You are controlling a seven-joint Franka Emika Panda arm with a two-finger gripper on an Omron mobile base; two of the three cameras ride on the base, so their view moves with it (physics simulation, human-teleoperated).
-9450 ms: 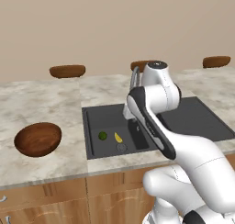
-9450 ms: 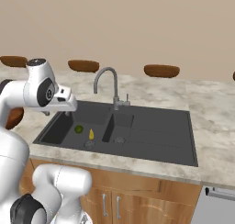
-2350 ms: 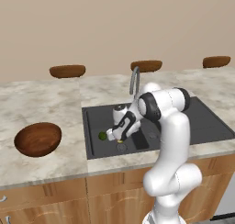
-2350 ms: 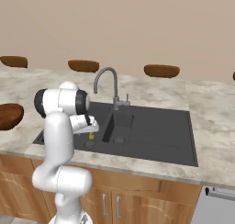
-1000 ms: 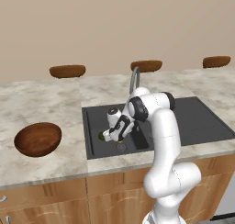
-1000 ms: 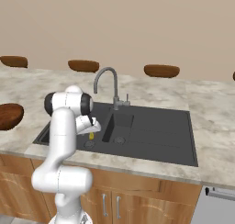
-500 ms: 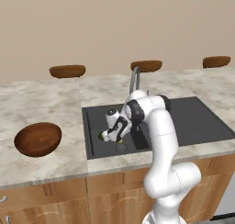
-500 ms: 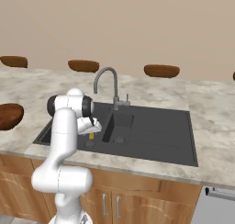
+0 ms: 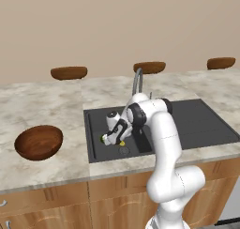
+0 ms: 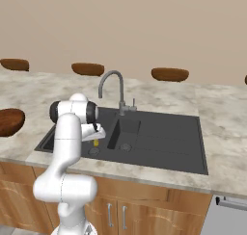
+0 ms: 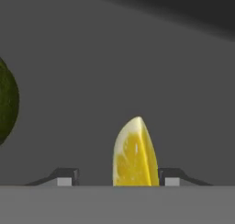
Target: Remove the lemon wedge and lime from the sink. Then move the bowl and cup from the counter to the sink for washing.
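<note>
Where the speckled beige stone counter (image 9: 51,103) runs along a plain tan wall (image 9: 117,26), we see the dark grey sink (image 9: 206,125) set into it, its curved metal faucet (image 10: 112,87) rising at the far edge. Brown oval stool tops (image 9: 69,72) show beyond the counter's far side, and wooden cabinet fronts (image 10: 144,215) with small handles sit below its near edge. At the right of the right base view a pale appliance front (image 10: 231,215) stands beside the cabinets.

We find the gripper (image 9: 111,140) down in the sink's left basin. In the hand view the lemon wedge (image 11: 135,154) stands on the basin floor between the two fingertips (image 11: 172,176), close to the right one, while a gap remains on its left. The jaws stand apart around the wedge; we cannot tell whether they press on it. The lime (image 11: 7,101) lies to the left of the wedge, apart from it, at the edge of the hand view.

The bowl (image 9: 39,141) rests on the counter well left of the sink, upright.
</note>
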